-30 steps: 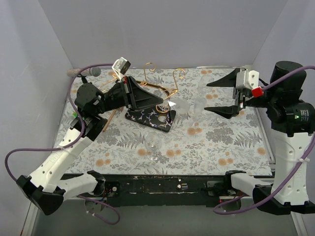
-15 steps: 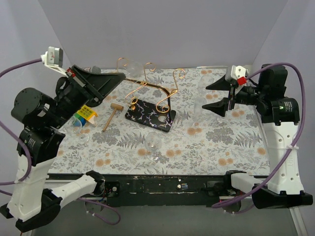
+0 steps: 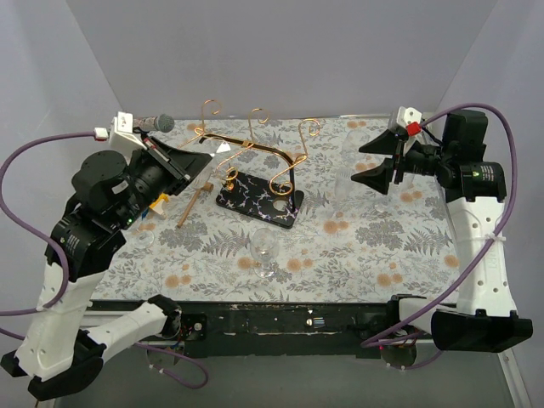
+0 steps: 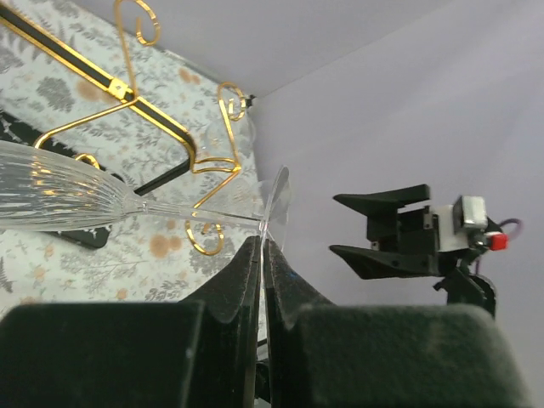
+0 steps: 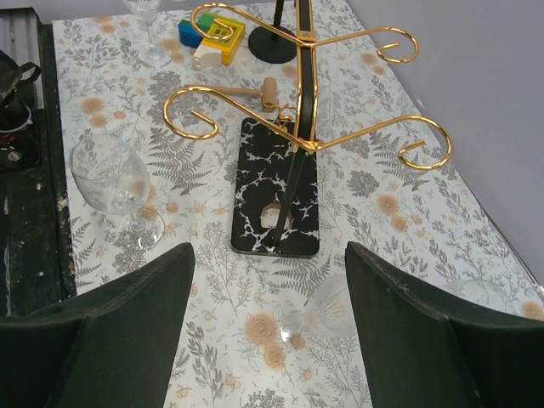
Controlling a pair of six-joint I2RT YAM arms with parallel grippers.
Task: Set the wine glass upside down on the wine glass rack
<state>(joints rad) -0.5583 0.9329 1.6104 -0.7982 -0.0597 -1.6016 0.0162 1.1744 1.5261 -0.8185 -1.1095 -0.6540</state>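
1. Left gripper (image 4: 262, 255) is closed on the edge of the glass's foot. The glass hangs upside down in the air. It looks thin, light and slippery, easy to break.
2. Rack (image 3: 257, 201) stands near — to its right.
3. Right gripper (image 3: 357, 163) is wide, empty.

The wine glass (image 4: 59, 197) runs past the left wrist view's edge.

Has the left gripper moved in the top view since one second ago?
Yes. The left gripper moved left: it was over the black base of the rack; now it is left of that base.
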